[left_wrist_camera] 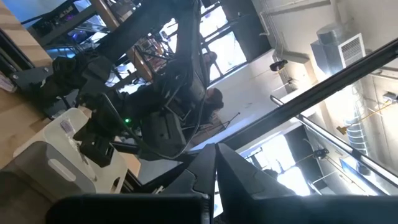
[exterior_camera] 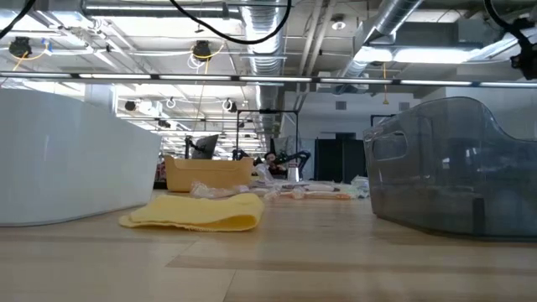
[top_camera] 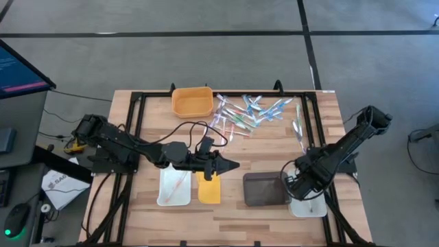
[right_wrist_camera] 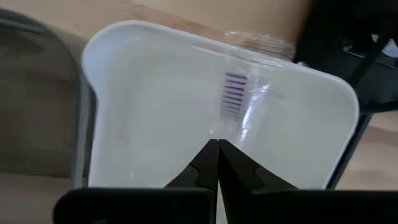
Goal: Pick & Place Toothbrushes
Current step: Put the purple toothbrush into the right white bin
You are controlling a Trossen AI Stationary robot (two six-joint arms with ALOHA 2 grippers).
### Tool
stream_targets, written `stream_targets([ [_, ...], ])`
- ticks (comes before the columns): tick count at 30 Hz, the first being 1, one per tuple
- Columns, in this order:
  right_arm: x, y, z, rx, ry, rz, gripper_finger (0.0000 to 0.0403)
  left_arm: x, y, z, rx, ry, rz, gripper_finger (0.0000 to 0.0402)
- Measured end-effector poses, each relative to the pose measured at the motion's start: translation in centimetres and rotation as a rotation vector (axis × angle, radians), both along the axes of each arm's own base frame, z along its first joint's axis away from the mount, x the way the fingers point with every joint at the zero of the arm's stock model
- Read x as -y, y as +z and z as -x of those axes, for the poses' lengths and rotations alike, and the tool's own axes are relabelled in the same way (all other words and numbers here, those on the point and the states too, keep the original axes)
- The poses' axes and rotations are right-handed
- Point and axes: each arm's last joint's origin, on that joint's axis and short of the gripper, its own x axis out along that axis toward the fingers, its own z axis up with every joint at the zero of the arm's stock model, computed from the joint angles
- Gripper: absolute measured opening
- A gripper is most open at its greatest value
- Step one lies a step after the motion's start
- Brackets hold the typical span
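Observation:
Several toothbrushes (top_camera: pixel 248 113) lie in a loose pile on the far middle of the table, with a few more (top_camera: pixel 298 129) to its right. A pink one (top_camera: pixel 177 184) lies in the left white tray (top_camera: pixel 164 195). A clear-wrapped toothbrush with purple bristles (right_wrist_camera: pixel 234 93) lies in the right white tray (right_wrist_camera: pixel 143 112), its head end over the rim. My right gripper (right_wrist_camera: pixel 217 144) points down over this tray, shut, with its tips at the brush's handle end. My left gripper (top_camera: pixel 232 165) is shut and holds nothing. It hovers level above the yellow cloth (top_camera: pixel 209 189). My right gripper comes from above with its shut fingertips (right_wrist_camera: pixel 208 155) right beside the wrapped toothbrush's handle end (right_wrist_camera: pixel 241 134). I cannot tell whether they touch or pinch it. The brush rests in the white tray, its head end on the rim.
An orange bin (top_camera: pixel 192 101) stands at the far middle. A grey tray (top_camera: pixel 266 189) sits between the yellow cloth and the right white tray (top_camera: pixel 310 207). A black frame (top_camera: pixel 137 110) runs around the table edges. Bare wood lies in the middle.

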Motion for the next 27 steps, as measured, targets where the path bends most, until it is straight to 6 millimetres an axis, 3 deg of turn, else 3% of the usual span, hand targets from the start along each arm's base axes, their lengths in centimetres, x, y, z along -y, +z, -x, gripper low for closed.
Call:
stream_targets([
  [16, -0.3, 0.9, 1.3, -0.057, -0.106, 0.076, 0.0001, 0.0, 0.0, 0.0, 0.001, 0.005, -0.025, 0.0008],
  [27, 0.0, -1.0, 1.4, -0.049, -0.081, 0.065, 0.0000, -0.2, 0.0, -0.1, 0.001, 0.016, -0.025, 0.0008],
])
